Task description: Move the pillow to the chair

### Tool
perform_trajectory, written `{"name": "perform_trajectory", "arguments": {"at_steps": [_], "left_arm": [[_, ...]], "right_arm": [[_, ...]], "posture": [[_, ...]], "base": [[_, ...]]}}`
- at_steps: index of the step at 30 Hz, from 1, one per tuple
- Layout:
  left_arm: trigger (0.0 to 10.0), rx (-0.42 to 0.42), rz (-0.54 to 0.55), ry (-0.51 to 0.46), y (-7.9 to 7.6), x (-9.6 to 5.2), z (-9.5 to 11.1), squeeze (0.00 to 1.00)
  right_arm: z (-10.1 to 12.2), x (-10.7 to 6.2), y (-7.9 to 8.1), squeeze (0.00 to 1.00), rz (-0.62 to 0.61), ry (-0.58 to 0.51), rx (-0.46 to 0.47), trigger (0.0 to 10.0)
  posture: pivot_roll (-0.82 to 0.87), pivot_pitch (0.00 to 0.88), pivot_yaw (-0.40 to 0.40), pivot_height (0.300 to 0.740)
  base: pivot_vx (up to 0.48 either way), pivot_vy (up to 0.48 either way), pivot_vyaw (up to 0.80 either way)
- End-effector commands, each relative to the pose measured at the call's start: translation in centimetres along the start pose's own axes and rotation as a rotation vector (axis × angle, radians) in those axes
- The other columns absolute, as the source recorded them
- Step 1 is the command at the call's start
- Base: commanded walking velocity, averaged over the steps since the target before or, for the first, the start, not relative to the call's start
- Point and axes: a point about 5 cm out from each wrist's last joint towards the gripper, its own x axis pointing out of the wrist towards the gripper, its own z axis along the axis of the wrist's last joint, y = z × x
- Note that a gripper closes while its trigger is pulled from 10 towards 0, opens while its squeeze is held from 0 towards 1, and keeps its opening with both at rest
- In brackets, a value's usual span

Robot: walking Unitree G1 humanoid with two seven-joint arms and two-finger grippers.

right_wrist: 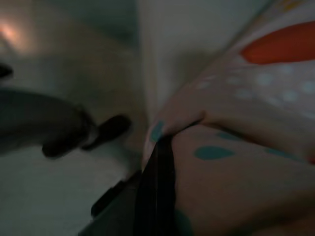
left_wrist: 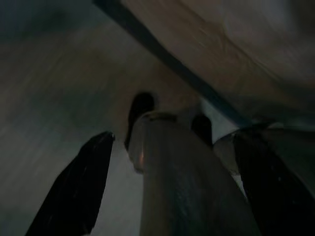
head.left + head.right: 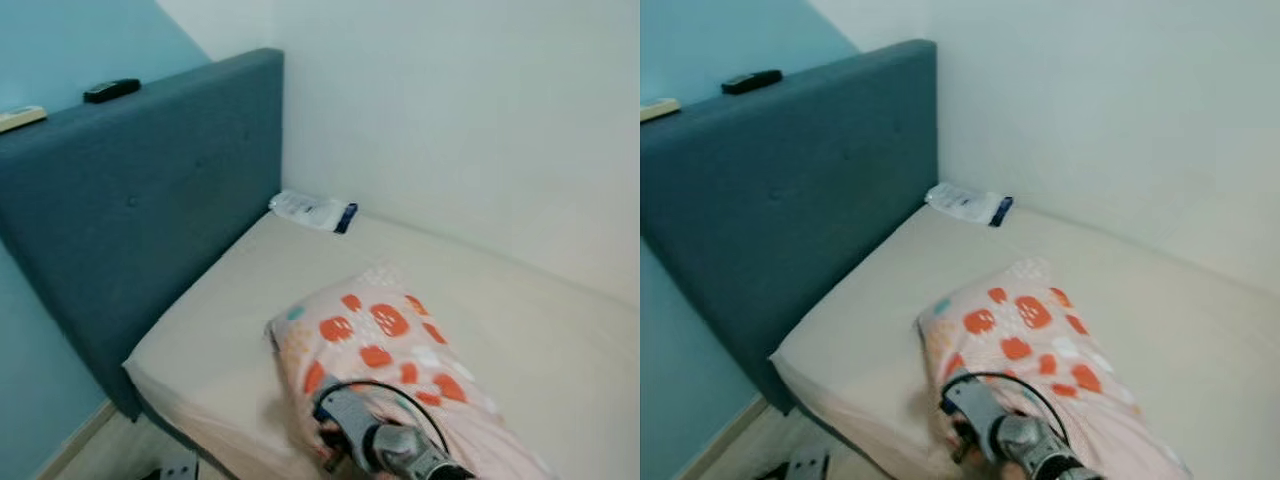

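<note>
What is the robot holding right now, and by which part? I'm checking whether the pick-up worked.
The right hand is pinching the patterned pillow at its near edge, by the corner hanging off the bed.

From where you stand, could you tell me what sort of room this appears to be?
Most likely a bedroom. A bed with a bare cream mattress sits in the corner against a padded blue headboard, and a pillow with orange spots lies on it. The right claw is pinching the pillow's edge.
</note>
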Motion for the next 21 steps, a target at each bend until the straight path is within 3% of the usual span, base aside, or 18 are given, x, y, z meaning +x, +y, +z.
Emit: {"name": "perform_trajectory", "arguments": {"at_steps": [1,10,21], "left_arm": [[10.0,0.015,-0.003,0.049,0.0,-0.2,-1.2,0.00],[10.0,0.028,-0.003,0.055,-0.1,-0.2,-1.4,0.00],[10.0,0.017,0.001,0.037,-0.3,-0.2,-1.1,0.00]], "right_arm": [[1.4,0.5,0.9,0.00,0.073,-0.059,-0.040,10.0],[1.8,0.6,1.0,0.00,0.094,-0.087,-0.039,10.0],[4.7,1.0,1.6,0.00,0.178,-0.204,-0.070,10.0]], "posture": [[-0.06,0.033,-0.050,0.740],[-0.06,0.038,-0.050,0.740],[-0.05,0.042,-0.051,0.740]], "base": [[0.000,0.000,0.77],[0.000,0.000,0.78],[0.000,0.000,0.78]]}}
